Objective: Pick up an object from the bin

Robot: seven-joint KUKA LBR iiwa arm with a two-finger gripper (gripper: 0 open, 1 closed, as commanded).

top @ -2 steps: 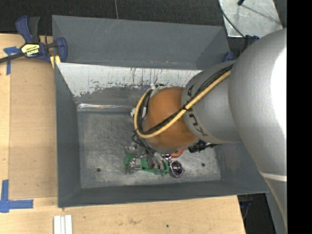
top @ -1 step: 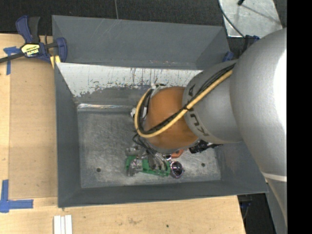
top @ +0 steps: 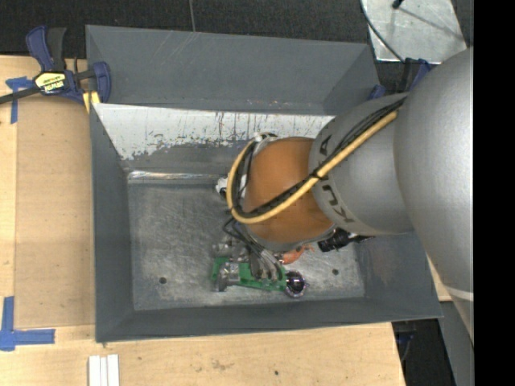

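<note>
One view: camera view, looking down into the grey bin (top: 161,223).
Arm: the silver arm (top: 394,167) reaches in from the right and covers the right part of the bin. An orange cover (top: 278,191) sits at its wrist, with a yellow cable (top: 354,147) looped across it.
Gripper position: the gripper (top: 240,265) is low, close to the bin floor, near the front wall, just below the orange cover as seen here.
Gripper state: cannot tell whether open or closed, because the metal parts at the tip merge with what lies under them.
Thing at the gripper: a green flat thing (top: 256,282) lies on the floor right at the gripper tip and runs from it toward the arm's side. It looks to be touching the tip, though the clutter there leaves that unsure, and whether it is gripped cannot be told.
Arm side of gripper: a small dark shiny round thing (top: 294,283) sits at the far end of the green flat thing, touching it or just beside it.
Between gripper and wrist: a small orange-red piece (top: 292,254), partly hidden under the arm.
Beyond the gripper, toward the back wall: a small white thing (top: 221,186) at the edge of the orange cover, well apart from the tip.
Side of gripper away from arm: scuffed grey metal floor.
</note>
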